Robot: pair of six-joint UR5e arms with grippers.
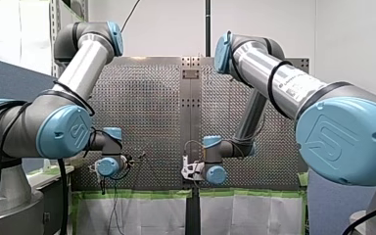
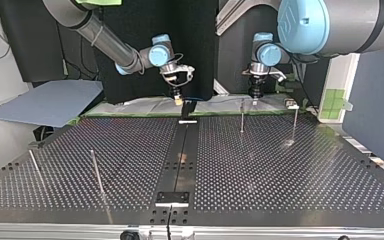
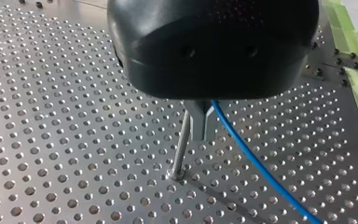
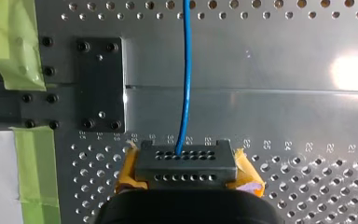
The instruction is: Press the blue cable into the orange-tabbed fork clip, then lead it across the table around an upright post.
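Note:
The blue cable point(image 4: 185, 70) runs straight ahead from my right gripper point(image 4: 186, 163), where the grey, hole-studded piece with orange-yellow sides holds it. In the top view this gripper point(image 2: 178, 100) hangs over the table's far edge near the centre rail. My left gripper point(image 3: 204, 128) has its metal fingers shut on the same blue cable point(image 3: 256, 163), which trails away over the perforated plate. An upright post point(image 3: 182, 144) stands right beside those fingers. In the top view my left gripper point(image 2: 254, 94) is just behind that post point(image 2: 241, 117). I cannot make out the orange-tabbed clip.
A second post point(image 2: 295, 122) stands at the top view's right, and two leaning posts point(image 2: 96, 172) stand at its near left. A black bracket point(image 4: 100, 84) is bolted beside the cable. Green tape point(image 4: 16, 46) lines the table edge.

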